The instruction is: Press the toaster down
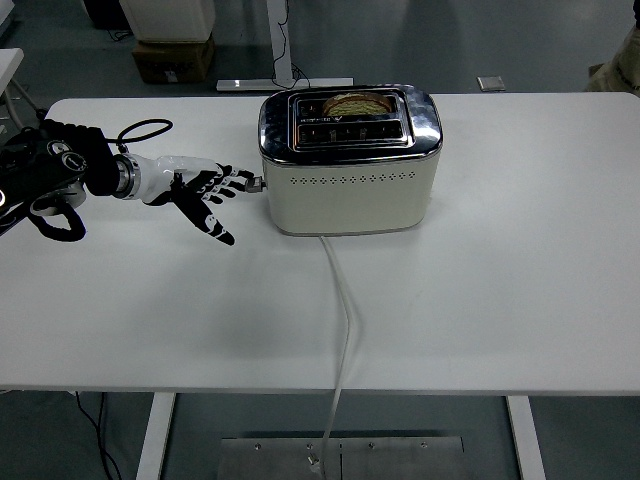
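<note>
The toaster (350,160) stands on the table (500,280) (far centre), with bread (355,102) in its rear slot and the left hand (205,190) at its left end.

My left arm (60,175) reaches in from the left, wrist slanting down. My left hand (200,187) is flat, fingers (235,180) spread rightward, thumb angled toward the near side.

The white worktop (480,300) spans nearly the whole picture, its near edge along the bottom; a cream toaster (350,185) with a chrome top stands on it toward twelve o'clock, just right of centre; its white cord (345,300) trails across the surface toward six o'clock and drops over the near edge.
</note>
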`<state>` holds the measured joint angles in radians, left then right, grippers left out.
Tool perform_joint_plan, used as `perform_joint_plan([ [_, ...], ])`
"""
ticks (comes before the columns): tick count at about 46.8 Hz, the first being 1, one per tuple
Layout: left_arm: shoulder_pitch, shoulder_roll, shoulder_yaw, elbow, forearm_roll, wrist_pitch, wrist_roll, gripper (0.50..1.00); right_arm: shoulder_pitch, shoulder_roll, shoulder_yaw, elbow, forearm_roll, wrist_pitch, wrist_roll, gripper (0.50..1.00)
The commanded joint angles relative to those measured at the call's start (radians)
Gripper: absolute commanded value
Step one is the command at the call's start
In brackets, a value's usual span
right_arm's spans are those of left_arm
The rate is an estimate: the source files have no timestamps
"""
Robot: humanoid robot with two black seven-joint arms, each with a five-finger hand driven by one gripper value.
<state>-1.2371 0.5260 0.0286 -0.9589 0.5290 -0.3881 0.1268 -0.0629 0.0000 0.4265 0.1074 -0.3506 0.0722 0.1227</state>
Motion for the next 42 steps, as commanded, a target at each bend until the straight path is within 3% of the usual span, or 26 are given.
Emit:
perform_joint_plan([
  [1,0.005,0.000,0.001,0.002,0.000,0.000,0.001,1.000,0.000,0.000,0.000,0.000,0.001,0.000,0.000,1.000],
  [42,0.065,0.025,-0.004,0.006,-0.001,0.012,-0.001,1.000,0.000,0.000,-0.002,0.000,-0.001,0.000,0.000,1.000],
])
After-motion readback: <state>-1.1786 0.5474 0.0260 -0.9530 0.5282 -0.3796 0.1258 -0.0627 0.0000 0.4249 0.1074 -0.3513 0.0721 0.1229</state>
